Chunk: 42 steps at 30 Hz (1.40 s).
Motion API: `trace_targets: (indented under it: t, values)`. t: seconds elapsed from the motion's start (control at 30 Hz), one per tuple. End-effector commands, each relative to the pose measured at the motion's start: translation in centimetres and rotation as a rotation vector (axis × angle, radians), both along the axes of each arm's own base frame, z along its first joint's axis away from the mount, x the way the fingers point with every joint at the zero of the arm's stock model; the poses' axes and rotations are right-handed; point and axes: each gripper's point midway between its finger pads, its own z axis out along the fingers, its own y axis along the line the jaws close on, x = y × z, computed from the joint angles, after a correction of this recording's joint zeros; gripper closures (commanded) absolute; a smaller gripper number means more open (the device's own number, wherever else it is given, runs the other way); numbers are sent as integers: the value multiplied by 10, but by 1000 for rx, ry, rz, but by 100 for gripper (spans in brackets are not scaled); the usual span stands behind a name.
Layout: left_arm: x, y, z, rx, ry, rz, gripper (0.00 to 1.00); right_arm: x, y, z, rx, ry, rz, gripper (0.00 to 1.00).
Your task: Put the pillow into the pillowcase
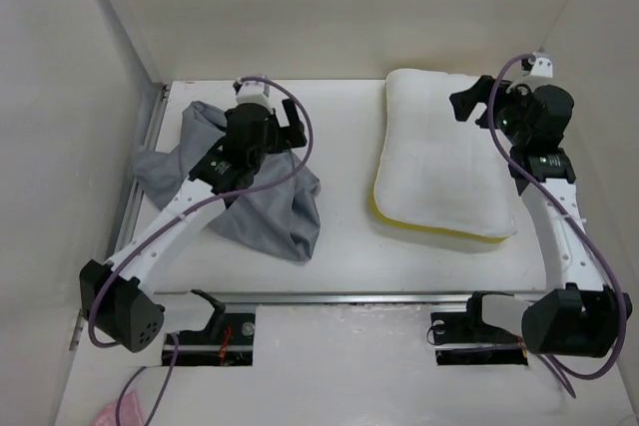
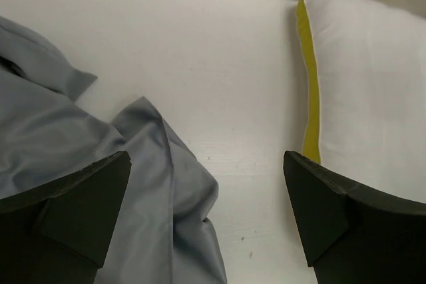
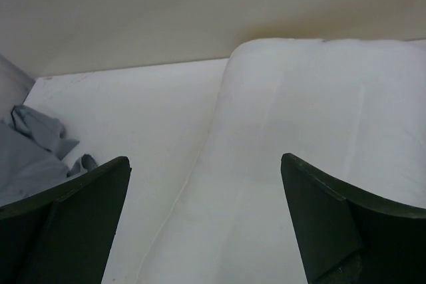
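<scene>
A bare strip of table [image 1: 344, 167] separates pillowcase [image 1: 270, 212] and pillow [image 1: 444, 162]; walls [image 1: 300, 7] close 3 sides

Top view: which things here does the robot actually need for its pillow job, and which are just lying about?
Needed: soft white rectangular pillow with a yellow edge; crumpled grey fabric pillowcase.
Lying about: small pink object at the near left corner, too cut off to identify.
</scene>
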Motion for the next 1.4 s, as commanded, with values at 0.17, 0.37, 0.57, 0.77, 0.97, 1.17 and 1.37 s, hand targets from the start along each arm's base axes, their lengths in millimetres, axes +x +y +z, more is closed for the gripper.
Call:
trace_targets:
  t: [0.17,0.37,0.57,0.77,0.97,1.17,1.37]
  values:
    - [-41,-43,-118,60,322,-86,0,-3,-12,-78,74,275,-108,0]
    - [-46,-48,-149,151,424,-34,0,-65,-54,-190,64,642,-429,0]
    - [-29,-72,-119,108,344,-97,0,-86,5,-241,167,730,-125,0]
    - [-23,-66,-108,137,327,-58,0,-70,114,-232,232,691,285,0]
    - [-26,-55,-96,106,316,5,0,-6,210,-191,277,582,581,0]
    - [-52,-12,-119,127,409,156,0,45,225,-116,15,317,646,0]
    - [-89,12,-165,123,536,184,0,48,210,-124,-612,139,645,0]
